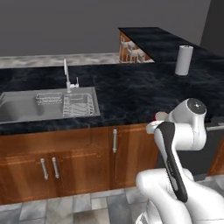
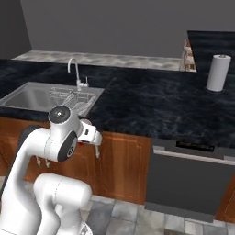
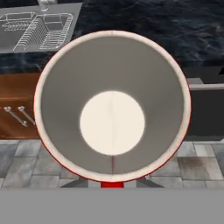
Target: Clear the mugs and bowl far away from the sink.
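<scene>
The red mug (image 3: 112,105) faces the hand camera mouth-on, showing a pale rim, grey inside wall and a cream bottom, with a strip of red outer wall at its lower edge. My gripper (image 2: 92,140) is shut on this mug; the fingers are hidden behind it. The hand hangs just in front of the counter's front edge, to the right of the sink (image 1: 26,107), and a bit of the mug (image 1: 160,116) peeks out beside the wrist. The sink (image 2: 32,98) holds wire racks (image 3: 41,28). The bowl is out of view.
A dark stone counter (image 1: 131,87) runs right from the sink, with a faucet (image 1: 67,74) behind the basin. A white paper towel roll (image 1: 183,60) stands at the back right. Wooden cabinet doors (image 1: 65,162) and a dishwasher (image 2: 188,179) sit below.
</scene>
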